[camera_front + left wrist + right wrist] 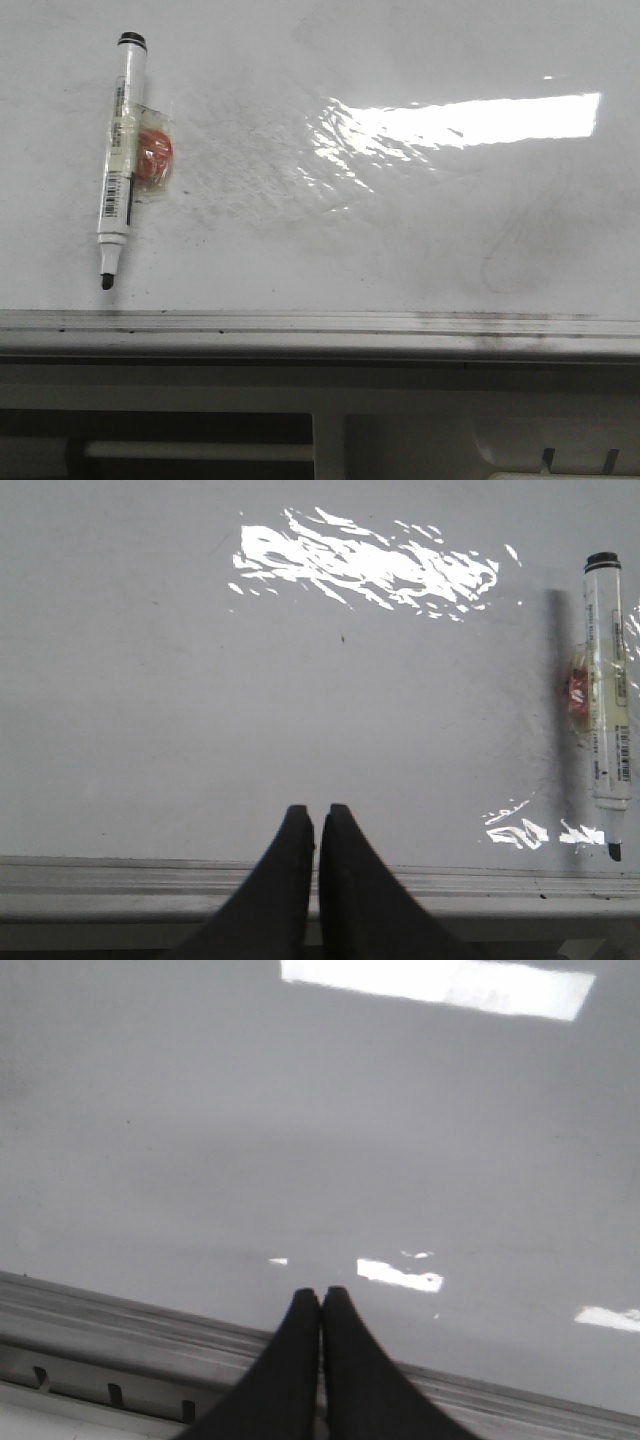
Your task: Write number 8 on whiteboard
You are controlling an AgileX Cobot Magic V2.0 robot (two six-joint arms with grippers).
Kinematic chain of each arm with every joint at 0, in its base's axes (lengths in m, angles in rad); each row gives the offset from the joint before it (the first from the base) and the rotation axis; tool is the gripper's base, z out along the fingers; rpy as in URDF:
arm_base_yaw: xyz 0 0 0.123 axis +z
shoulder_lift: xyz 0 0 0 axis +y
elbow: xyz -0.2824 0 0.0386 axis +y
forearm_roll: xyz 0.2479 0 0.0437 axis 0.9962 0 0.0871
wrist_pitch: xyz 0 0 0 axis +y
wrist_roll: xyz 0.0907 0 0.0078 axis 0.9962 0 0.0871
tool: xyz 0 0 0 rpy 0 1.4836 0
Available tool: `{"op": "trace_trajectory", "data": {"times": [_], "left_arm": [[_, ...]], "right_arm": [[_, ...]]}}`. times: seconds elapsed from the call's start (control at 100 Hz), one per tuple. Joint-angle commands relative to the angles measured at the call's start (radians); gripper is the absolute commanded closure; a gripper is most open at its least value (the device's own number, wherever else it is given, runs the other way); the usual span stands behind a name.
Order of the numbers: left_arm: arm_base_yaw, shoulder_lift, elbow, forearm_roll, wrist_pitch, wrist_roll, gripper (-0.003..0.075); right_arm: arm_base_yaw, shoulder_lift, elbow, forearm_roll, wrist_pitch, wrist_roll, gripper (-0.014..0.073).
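Observation:
The whiteboard [400,220] lies flat, glossy and smudged with grey erased marks. No black number 8 shows on it; only a faint grey erased curve [500,250] at the right. A white marker [120,160], uncapped, black tip toward the rail, lies at the board's left with an orange-red piece taped to it. It also shows in the left wrist view [608,700]. My left gripper [316,813] is shut and empty over the board's near rail, to the left of the marker. My right gripper [321,1295] is shut and empty over the rail. Neither gripper shows in the front view.
A silver-grey metal rail [320,325] runs along the board's near edge, also in both wrist views [120,880] [100,1310]. Bright lamp glare [480,120] lies on the board. Below the rail are white fittings of the robot's base [200,450].

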Motion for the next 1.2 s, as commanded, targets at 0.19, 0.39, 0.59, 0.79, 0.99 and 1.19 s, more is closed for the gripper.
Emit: {"op": "trace_trajectory", "data": {"times": [0.19,0.39,0.59,0.79,0.99,1.19], "left_arm": [[-0.007,-0.027,0.040,-0.013,-0.074,-0.002,0.0741],[-0.007,-0.027,0.040,-0.013,-0.074,-0.002,0.0741],[-0.007,-0.027,0.040,-0.013,-0.074,-0.002,0.0741],[-0.007,-0.027,0.040,-0.013,-0.077,-0.002,0.0741],[-0.007,-0.027,0.040,-0.276,-0.111,-0.014,0.0741],[-0.007,-0.027,0.036,-0.799,-0.170,-0.009,0.0741]], "right_arm": [[-0.005,-0.022,0.012,-0.012,-0.018,0.003,0.0636],[-0.005,-0.022,0.012,-0.012,-0.018,0.003,0.0636],[-0.005,-0.022,0.012,-0.012,-0.018,0.003,0.0636],[-0.005,-0.022,0.012,-0.012,-0.117,0.003,0.0636],[-0.005,-0.022,0.012,0.332,-0.338,0.017,0.0636],[-0.005,-0.022,0.001,0.830,-0.371,0.017,0.0636]]}}
